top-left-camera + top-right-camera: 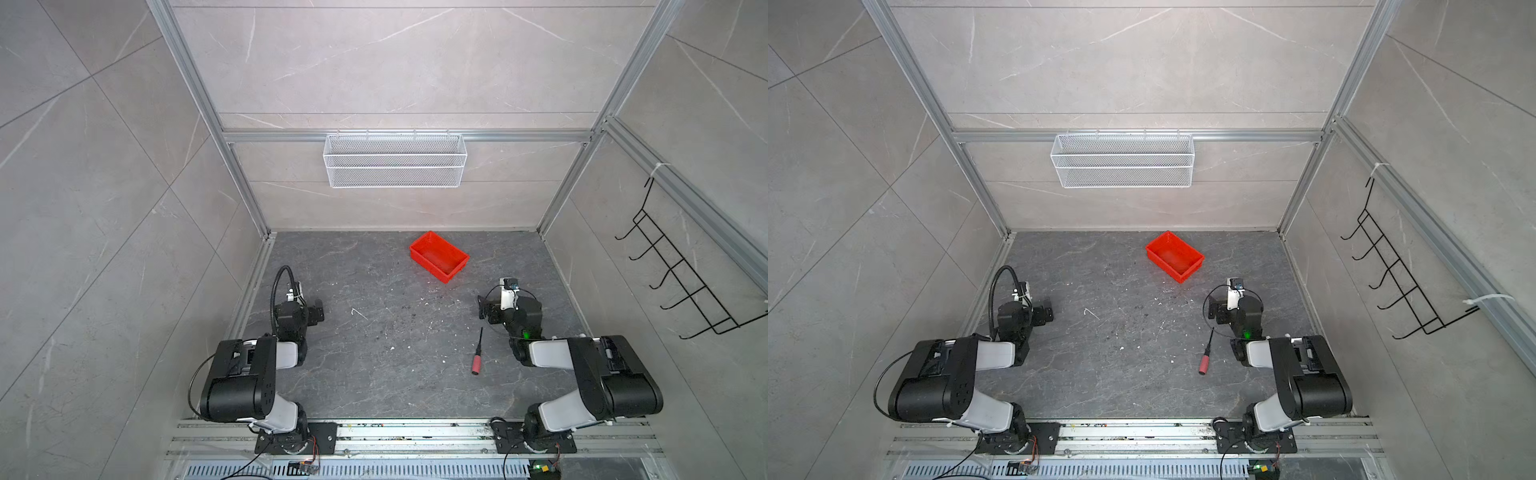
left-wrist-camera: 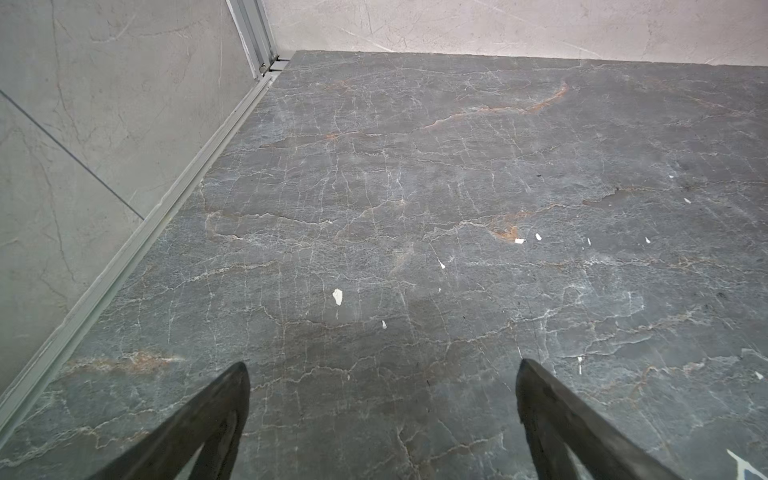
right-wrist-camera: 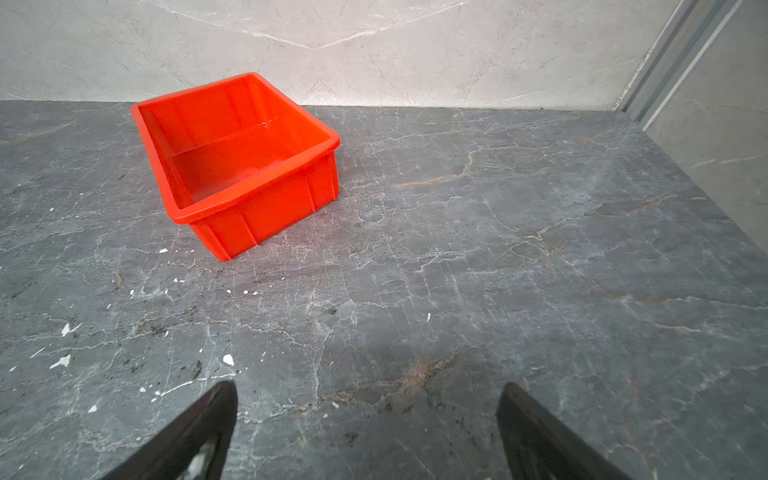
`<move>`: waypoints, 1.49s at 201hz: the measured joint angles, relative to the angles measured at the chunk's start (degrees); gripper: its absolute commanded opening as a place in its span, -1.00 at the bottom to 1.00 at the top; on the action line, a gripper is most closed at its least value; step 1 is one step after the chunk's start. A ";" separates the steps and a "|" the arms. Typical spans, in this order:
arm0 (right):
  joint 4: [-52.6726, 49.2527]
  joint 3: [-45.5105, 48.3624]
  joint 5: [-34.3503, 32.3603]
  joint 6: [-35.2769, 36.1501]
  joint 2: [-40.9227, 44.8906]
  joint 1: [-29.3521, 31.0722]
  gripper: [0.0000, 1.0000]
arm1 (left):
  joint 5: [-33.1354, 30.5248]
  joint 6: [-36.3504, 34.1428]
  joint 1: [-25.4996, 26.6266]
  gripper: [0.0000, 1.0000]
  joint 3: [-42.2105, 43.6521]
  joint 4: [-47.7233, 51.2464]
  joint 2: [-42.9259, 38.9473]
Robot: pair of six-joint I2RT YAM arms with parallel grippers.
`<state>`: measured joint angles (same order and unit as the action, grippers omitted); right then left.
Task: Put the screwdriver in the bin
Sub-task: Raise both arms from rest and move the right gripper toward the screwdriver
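Both arms sat folded low. The left gripper [image 2: 382,368] had its jaws spread wide over bare stone, and the right gripper [image 3: 368,390] was equally wide apart with nothing between its fingers. The screwdriver [image 1: 478,351] lay flat on the dark marbled table [image 1: 374,365], just beside the right arm's forearm. Its red handle was toward the robot's base and its black shaft pointed away. It was well apart from the red bin [image 1: 429,267], which stood skewed near the far wall.

My main worry was that the right wrist view showed the bin [image 3: 270,216] but not the tool, so I judged the arm would have to pull back and turn with no close view at first. With the forearm that near, a careless swing could have knocked the screwdriver and sent its round handle rolling.

A pinch on the thin shaft looked likely to slip or pivot, so the handle seemed the safer hold.

At the bin, coming in too low could have shoved the light tray, and letting go from too high might have bounced the tool out.
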<state>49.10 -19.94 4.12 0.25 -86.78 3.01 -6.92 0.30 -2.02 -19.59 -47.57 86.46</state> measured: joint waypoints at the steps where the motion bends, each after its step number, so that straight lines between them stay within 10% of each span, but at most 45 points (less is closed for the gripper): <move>1: 0.00 0.00 0.00 0.00 0.00 0.00 0.98 | 0.00 0.00 0.00 1.00 0.00 0.00 0.00; 172: -1.18 0.00 -0.50 -0.02 1.38 0.04 0.98 | -0.52 -0.92 1.75 1.00 -0.04 4.50 -4.68; 299: -34.84 -2.23 -6.29 -9.09 38.10 0.09 0.98 | 7.58 -10.23 23.21 1.00 -16.87 36.11 -21.44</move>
<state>14.26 -22.17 -2.17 -8.84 -48.69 3.09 0.67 -9.93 21.19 -36.47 -11.46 65.01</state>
